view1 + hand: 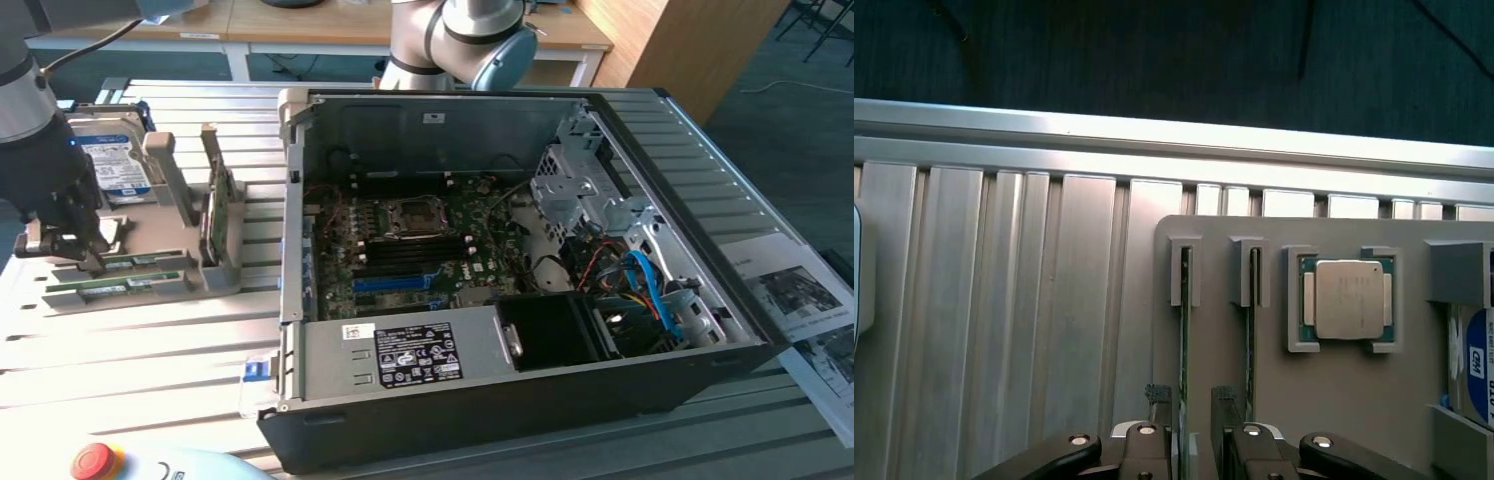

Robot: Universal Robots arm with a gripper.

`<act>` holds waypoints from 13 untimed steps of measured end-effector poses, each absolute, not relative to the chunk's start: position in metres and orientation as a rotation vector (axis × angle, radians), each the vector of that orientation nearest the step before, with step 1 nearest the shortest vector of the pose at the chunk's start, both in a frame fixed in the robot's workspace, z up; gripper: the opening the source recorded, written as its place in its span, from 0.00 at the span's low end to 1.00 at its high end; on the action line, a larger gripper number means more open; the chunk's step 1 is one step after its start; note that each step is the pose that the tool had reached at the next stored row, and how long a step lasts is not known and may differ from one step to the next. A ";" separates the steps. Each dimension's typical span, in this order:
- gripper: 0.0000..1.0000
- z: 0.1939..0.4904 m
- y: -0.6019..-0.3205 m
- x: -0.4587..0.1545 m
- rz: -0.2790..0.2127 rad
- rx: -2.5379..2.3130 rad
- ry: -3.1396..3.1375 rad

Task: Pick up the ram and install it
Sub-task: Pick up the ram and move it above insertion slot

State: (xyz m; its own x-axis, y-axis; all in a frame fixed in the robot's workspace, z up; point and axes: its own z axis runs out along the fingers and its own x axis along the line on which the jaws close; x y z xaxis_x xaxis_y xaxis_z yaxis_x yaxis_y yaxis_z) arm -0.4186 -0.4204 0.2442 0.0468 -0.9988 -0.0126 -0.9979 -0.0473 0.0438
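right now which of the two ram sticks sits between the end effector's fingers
The ram stick farther from the processor chip; the open end effector straddles it. The other stick, beside the chip, lies outside the fingers.

Workshop robot: an arm [447, 35] of silver-grey tubing, its rounded joints closed by pale blue caps [514, 55]. A dark cable [87, 48] trails beside the silver wrist section [27, 100]. The gripper [1192, 400] is matte black, with toothed fingertips [1158, 393] and bright round-headed screws [1146, 430] set along its linkage bars.
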 end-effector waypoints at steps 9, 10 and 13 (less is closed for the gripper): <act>0.30 0.244 -0.420 -0.405 -0.064 2.255 -2.151; 0.30 0.244 -0.420 -0.404 -0.064 2.255 -2.151; 0.30 0.244 -0.421 -0.398 -0.066 2.255 -2.149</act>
State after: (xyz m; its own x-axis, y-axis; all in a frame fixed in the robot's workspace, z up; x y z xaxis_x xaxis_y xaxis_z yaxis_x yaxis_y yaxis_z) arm -0.3977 -0.4206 0.2441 0.0481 -0.9988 -0.0128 -0.9977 -0.0486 0.0479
